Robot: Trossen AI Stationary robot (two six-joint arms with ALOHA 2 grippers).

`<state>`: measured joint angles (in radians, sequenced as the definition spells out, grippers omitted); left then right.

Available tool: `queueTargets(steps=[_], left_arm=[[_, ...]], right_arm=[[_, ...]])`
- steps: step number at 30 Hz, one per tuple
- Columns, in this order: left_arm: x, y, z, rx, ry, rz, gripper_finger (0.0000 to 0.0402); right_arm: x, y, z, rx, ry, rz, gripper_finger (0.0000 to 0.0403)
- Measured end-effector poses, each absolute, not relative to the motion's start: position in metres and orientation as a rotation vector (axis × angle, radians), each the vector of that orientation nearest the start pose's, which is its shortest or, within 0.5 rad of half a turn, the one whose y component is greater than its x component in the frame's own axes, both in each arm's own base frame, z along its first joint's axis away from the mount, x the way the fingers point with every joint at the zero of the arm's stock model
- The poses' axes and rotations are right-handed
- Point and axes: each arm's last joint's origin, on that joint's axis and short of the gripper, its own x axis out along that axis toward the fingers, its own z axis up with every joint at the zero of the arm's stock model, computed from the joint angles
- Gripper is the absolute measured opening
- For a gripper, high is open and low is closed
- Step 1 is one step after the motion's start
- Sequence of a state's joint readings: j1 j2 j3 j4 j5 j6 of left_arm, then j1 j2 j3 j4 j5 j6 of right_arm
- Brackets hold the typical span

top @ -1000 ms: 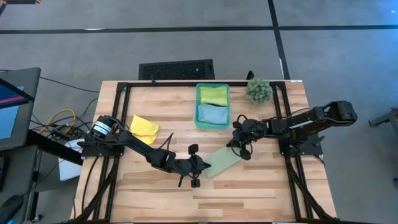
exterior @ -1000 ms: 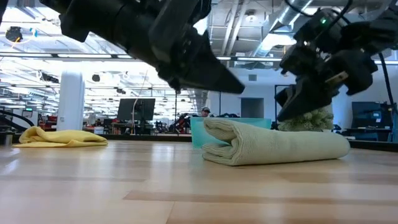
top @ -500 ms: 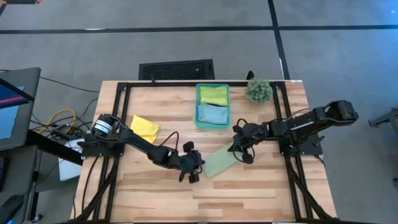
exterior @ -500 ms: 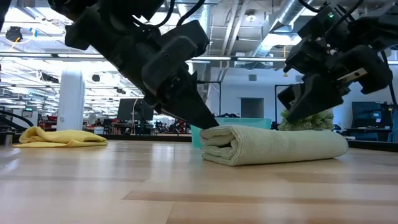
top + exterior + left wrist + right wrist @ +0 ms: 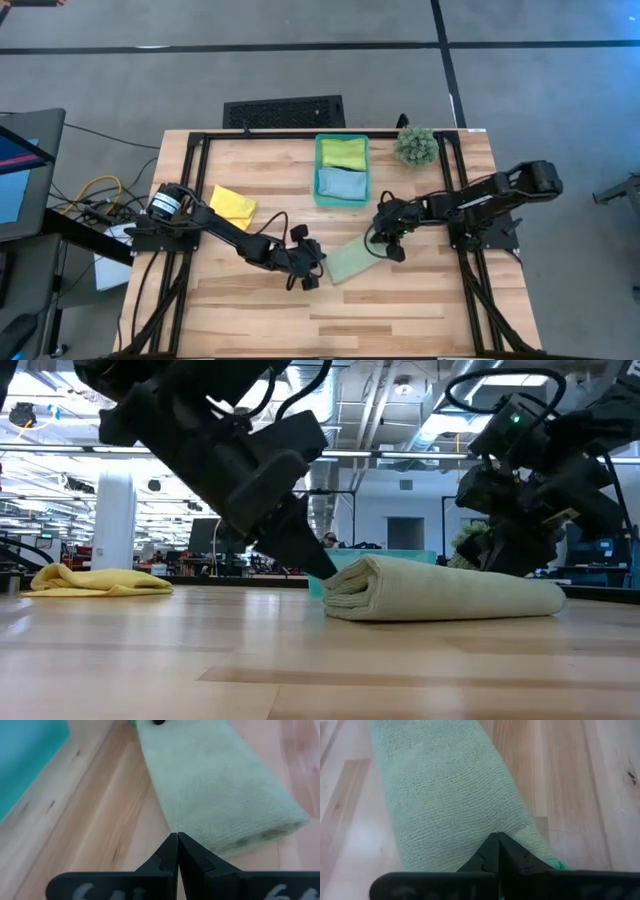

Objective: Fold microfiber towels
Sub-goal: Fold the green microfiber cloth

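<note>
Table: light wood top w/ black frame rails along edges. Both arms over the mid area, converging on one cloth.

Left arm: reaches from the left edge toward table centre. Left gripper low, at the left end of the pale green towel; tip touching or just short of the folded end, cannot tell which. Left wrist view shows the fingers pressed tight together, nothing between them, with the towel's end just beyond the tip.

Right arm: comes in from the right edge. Right gripper down at the towel's far-right end. Right wrist view shows its fingers clenched together, tip against the cloth; whether any fabric is pinched, cannot tell.

Teal bin: at far centre of table, just beyond the pale green towel. Holds lime green towel in far half, light blue towel in near half.

Pale green towel: folded into a long narrow strip, lying diagonally at table centre, between the two grippers. Low view shows a rounded fold at its left end w/ layers stacked.

Yellow towel: loose, rumpled, on table left of the bin, well apart from both grippers.

Plant: small spiky green, far right area, right of the bin.
</note>
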<state>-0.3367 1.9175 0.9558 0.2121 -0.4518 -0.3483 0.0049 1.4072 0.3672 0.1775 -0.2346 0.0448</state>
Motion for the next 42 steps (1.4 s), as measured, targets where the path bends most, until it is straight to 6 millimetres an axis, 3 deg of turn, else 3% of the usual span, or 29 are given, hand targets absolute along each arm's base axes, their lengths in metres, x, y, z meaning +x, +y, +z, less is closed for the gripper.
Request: queueTargets(steps=[4,9,16,22,24,28,36,42], left_arm=[[0.348,-0.109,0.117,-0.046,0.67,0.228,0.0],[0.347,-0.108,0.116,-0.043,0.674,0.232,0.0],[0.364,-0.115,0.144,-0.06,0.563,0.217,0.0],[0.371,-0.117,0.154,-0.054,0.523,0.259,0.0],[0.372,-0.118,0.154,-0.063,0.534,0.201,0.0],[0.37,-0.122,0.145,-0.065,0.596,0.061,0.0],[0.371,-0.12,0.106,-0.042,0.705,0.083,0.0],[0.372,-0.117,0.11,-0.063,0.715,0.057,0.0]], right_arm=[[0.216,0.008,0.107,0.134,0.877,0.213,0.0023],[0.213,0.008,0.117,0.121,0.84,0.213,0.0018],[0.211,0.01,0.136,0.11,0.738,0.225,0.002],[0.211,0.018,0.136,0.101,0.739,0.259,0.002],[0.21,0.02,0.136,0.098,0.742,0.269,0.0019],[0.21,0.023,0.136,0.092,0.741,0.282,0.0018],[0.21,0.023,0.131,0.094,0.777,0.282,0.0023],[0.211,0.023,0.122,0.097,0.82,0.278,0.0024]])
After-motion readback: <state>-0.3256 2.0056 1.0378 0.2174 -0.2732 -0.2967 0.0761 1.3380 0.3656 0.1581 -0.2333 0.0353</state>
